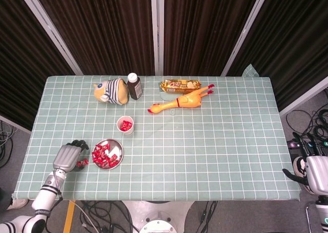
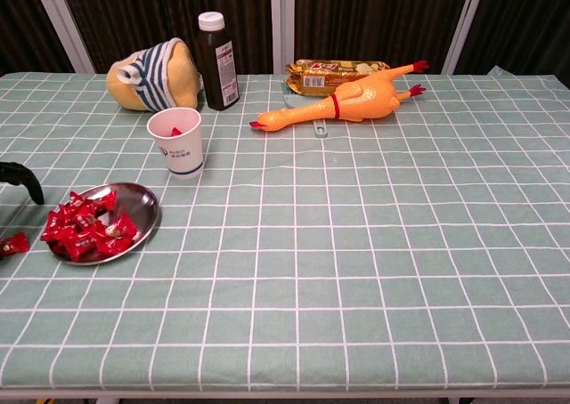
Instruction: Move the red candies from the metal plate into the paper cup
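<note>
The metal plate [image 1: 117, 147] [image 2: 145, 206] sits near the table's front left and holds several red candies [image 1: 104, 155] [image 2: 85, 225]. Behind it stands the white paper cup [image 1: 125, 125] [image 2: 176, 146] with red candies inside. My left hand [image 1: 68, 155] is just left of the plate and holds nothing; one red candy [image 1: 81, 163] [image 2: 13, 243] lies beside it. In the chest view only a dark finger [image 2: 24, 179] of that hand shows at the left edge. My right hand [image 1: 309, 174] hangs off the table's right edge, empty, fingers apart.
At the back stand a striped plush toy [image 1: 111, 91] [image 2: 150, 73], a dark bottle [image 1: 134, 86] [image 2: 216, 60], a snack packet [image 1: 179, 85] [image 2: 336, 72] and a rubber chicken [image 1: 182, 100] [image 2: 349, 101]. Cables lie on the floor to the right.
</note>
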Tool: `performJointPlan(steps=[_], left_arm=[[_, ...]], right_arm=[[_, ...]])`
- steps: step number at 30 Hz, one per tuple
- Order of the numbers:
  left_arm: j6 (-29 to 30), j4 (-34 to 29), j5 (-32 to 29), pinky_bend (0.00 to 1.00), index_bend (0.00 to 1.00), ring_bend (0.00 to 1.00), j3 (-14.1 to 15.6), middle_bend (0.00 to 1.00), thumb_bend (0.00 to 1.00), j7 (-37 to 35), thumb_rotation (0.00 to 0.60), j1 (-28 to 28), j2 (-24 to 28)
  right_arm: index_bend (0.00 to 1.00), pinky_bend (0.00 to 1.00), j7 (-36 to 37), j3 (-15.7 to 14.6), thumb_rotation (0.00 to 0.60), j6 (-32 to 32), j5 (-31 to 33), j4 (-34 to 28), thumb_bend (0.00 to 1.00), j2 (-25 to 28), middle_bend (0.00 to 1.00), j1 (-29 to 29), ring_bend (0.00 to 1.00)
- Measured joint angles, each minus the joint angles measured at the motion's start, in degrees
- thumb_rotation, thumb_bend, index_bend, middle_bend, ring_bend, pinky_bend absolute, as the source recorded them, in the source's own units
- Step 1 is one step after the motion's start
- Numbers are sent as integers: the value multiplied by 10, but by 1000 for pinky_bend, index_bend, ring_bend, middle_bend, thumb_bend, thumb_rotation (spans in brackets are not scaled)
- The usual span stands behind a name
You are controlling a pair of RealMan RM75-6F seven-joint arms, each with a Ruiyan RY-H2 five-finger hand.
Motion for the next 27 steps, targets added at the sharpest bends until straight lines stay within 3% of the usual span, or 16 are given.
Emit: performJointPlan(steps=[11,27], left_arm=[[-12,25,-8,384,505,238,-11,318,122,4,600,-2,-9],[-34,25,15,381,546,238,-3,318,297,-36,600,-3,-4]], right_arm=[[72,212,2,0,600,-1,1,1,26,0,231,0,45],[72,213,2,0,600,-4,3,0,23,1,231,1,45]])
